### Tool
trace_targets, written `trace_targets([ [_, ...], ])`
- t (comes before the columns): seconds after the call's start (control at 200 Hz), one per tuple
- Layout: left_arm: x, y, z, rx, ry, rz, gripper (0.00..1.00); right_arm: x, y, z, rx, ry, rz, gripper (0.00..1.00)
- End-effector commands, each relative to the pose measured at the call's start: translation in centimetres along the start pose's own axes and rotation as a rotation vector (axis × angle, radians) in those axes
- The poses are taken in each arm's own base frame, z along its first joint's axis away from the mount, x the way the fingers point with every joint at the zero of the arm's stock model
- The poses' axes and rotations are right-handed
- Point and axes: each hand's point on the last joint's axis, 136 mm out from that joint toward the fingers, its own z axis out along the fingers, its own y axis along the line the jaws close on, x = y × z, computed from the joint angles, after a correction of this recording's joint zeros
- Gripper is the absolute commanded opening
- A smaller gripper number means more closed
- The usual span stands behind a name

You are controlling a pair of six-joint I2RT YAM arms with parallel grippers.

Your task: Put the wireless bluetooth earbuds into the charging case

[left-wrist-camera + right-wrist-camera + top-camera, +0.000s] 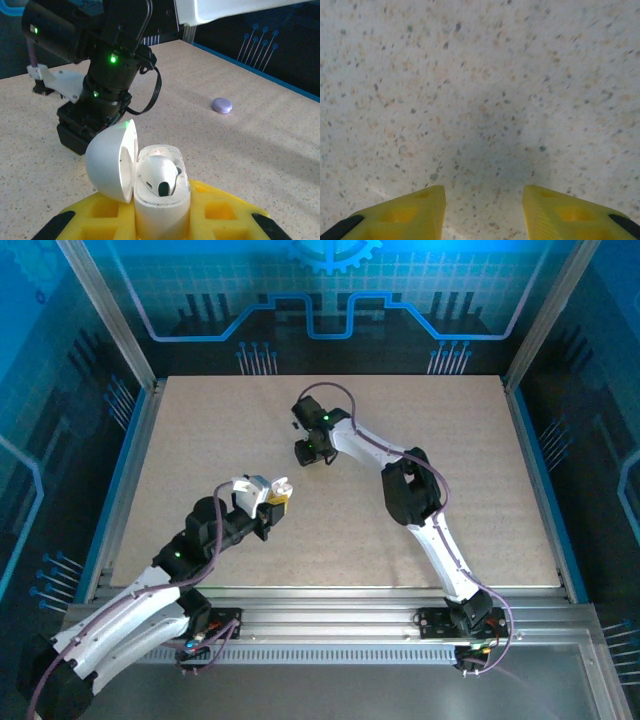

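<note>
Charging case clamped between the yellow fingers of the left tool, jaws pressed together on its lower body. Case is upright and held off the desk, over the left-centre area in the top view. Lid is swung open to the left in the left wrist view, a round white shell with its hollow side turned toward the cavity. One earbud sits inside the case, white, with a dark oval tip facing the camera, resting below the rim. The left part of the cavity is partly hidden behind the lid edge, so cannot tell what is there.

Right tool has its jaws apart with nothing between them. Its two yellow fingertips show at the bottom of the right wrist view, with bare speckled desk in the gap. It points down at the desk from close above; contact with the surface cannot be told.

In the top view the right tool is near the middle of the desk, beyond and slightly right of the left tool, apart from the case. In the left wrist view the right arm, black with green lights, stands just behind the open lid with its tip low over the desk.

Small purple oval object lies flat on the desk to the right in the left wrist view, well apart from the case and from both tools.
</note>
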Motion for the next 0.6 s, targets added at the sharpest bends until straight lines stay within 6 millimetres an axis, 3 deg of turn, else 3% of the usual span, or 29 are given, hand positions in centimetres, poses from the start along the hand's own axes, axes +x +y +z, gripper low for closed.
trace_targets([
  [0.0, -1.8, -0.2, 0.1, 0.003, -0.046, 0.009, 0.18, -4.6, -2.2, -3.6, 0.032, -0.154, 0.036, 0.46],
  [0.305, -1.8, -0.1, 0.2, -0.002, -0.04, 0.025, 0.18, -6.8, -5.6, -2.6, -0.01, -0.192, 0.111, 0.47],
  [0.595, -1.9, -0.1, 0.2, -0.005, -0.037, 0.026, 0.18, -7.5, -8.1, -1.1, -0.049, -0.196, 0.16, 0.5],
])
